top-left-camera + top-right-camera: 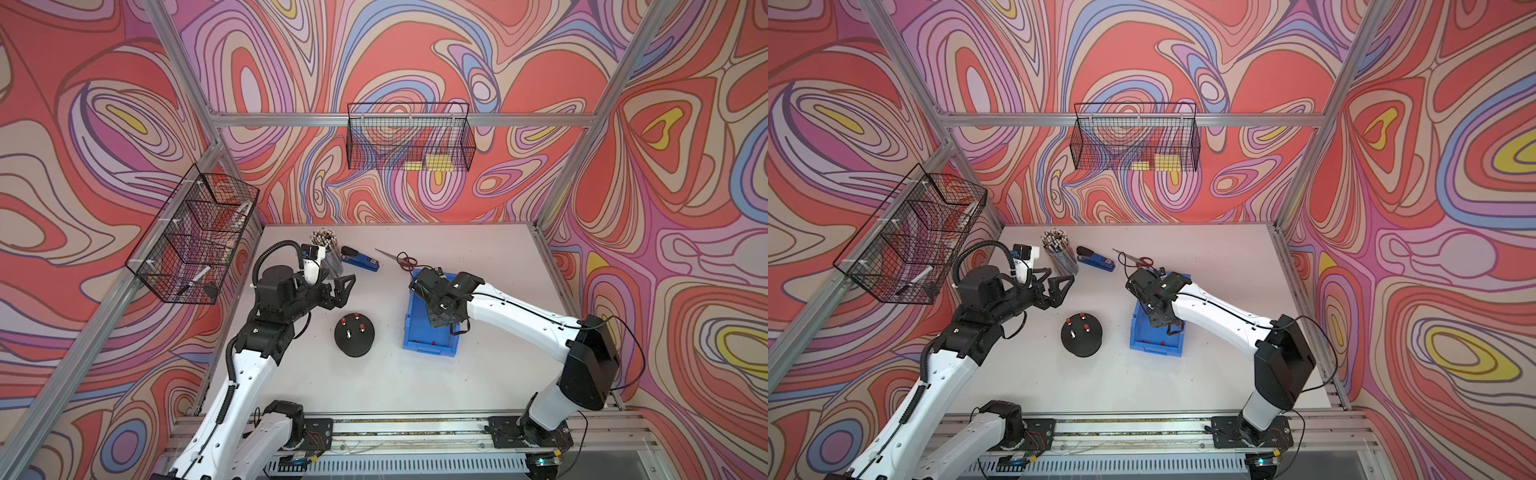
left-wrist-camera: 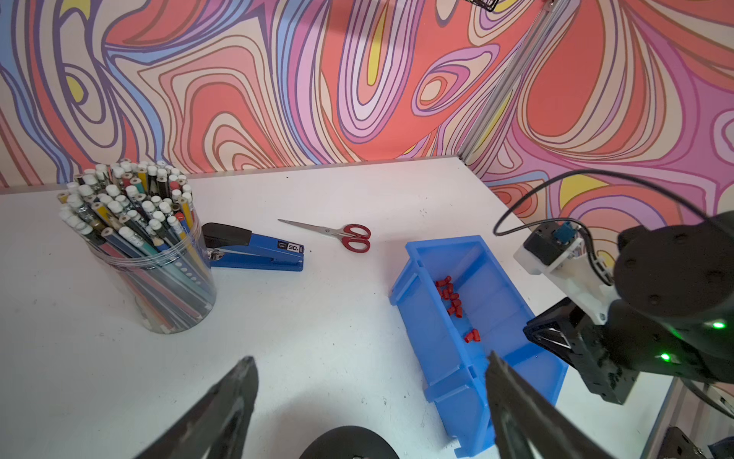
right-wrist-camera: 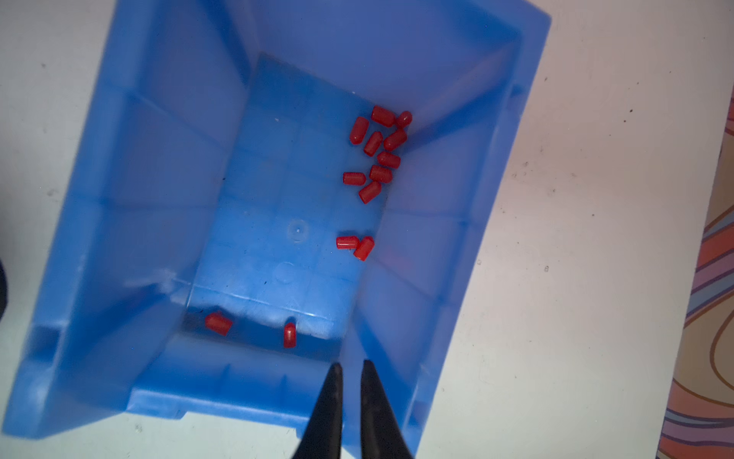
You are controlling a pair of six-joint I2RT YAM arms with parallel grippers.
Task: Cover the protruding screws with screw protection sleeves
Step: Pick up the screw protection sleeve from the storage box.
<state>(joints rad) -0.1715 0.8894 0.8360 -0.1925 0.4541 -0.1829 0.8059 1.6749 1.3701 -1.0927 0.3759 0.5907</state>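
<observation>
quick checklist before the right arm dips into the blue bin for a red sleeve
1. Sleeves available: ok, loose on the floor of the blue bin.
2. Right gripper empty: ok, nothing sits between its jaws.
3. Jaws wide enough for a sleeve: cannot tell, only a narrow gap shows.
4. Right gripper over the bin: ok, its tips hang above one end wall.
5. Bare screw waiting: ok, one silvery stud is uncapped on the black base; the other three look red-capped.
6. Left gripper out of the way: ok, it is open and apart from the base.
</observation>
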